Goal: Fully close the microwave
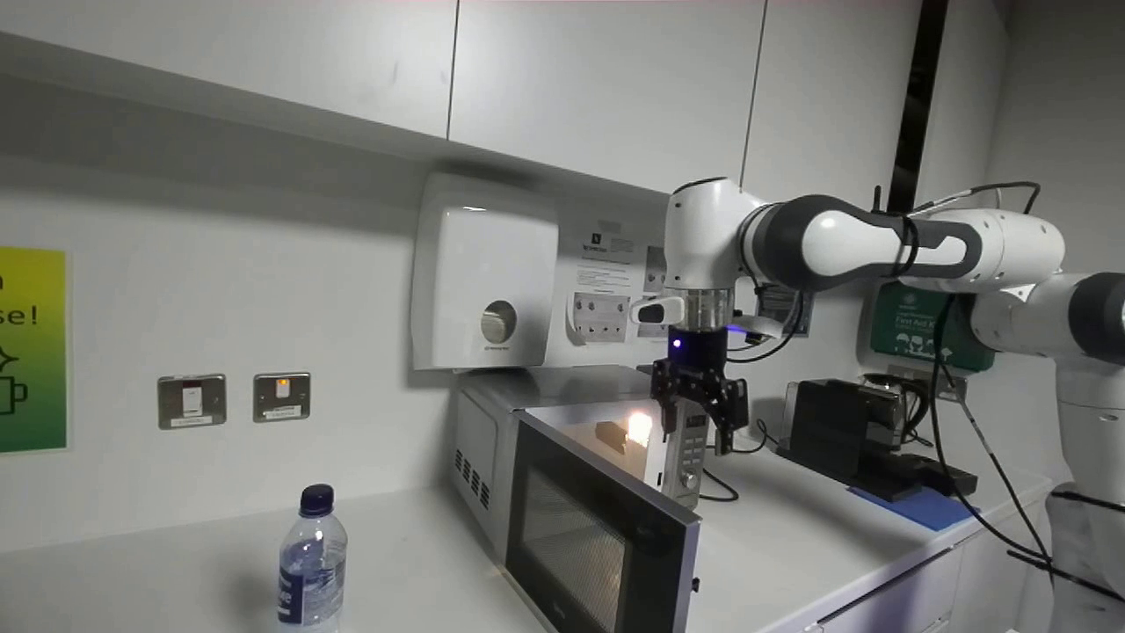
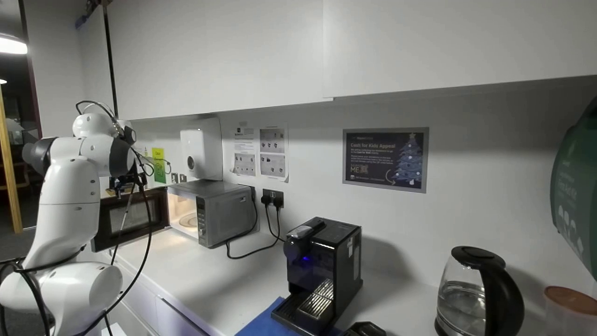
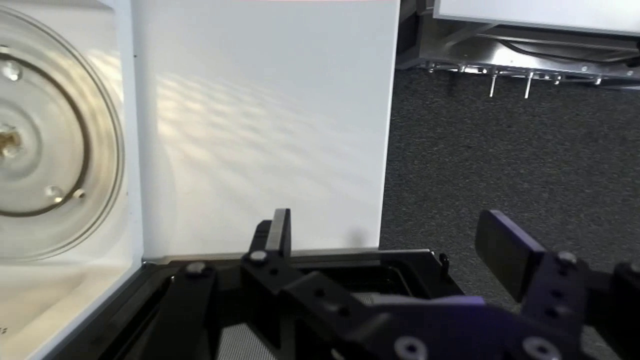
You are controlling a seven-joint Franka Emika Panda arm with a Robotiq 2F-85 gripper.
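Note:
The silver-grey microwave shows in both exterior views (image 1: 479,448) (image 2: 228,210). Its dark windowed door (image 1: 606,536) stands wide open, swung out over the counter, and also shows in an exterior view (image 2: 133,217). The inside is lit. In the wrist view the glass turntable (image 3: 30,135) is at the left and the door's inner face (image 3: 345,265) runs along the bottom. My gripper (image 1: 694,441) hangs pointing down near the open door, its fingers apart with nothing between them. In the wrist view the gripper (image 3: 385,225) overlaps the door; contact cannot be told.
A water bottle (image 1: 313,563) stands on the counter on the door's outer side. A white dispenser (image 1: 483,272) hangs above the microwave, under wall cabinets (image 1: 598,79). A coffee machine (image 2: 326,261), a kettle (image 2: 471,294) and power cables (image 2: 252,254) are farther along the counter.

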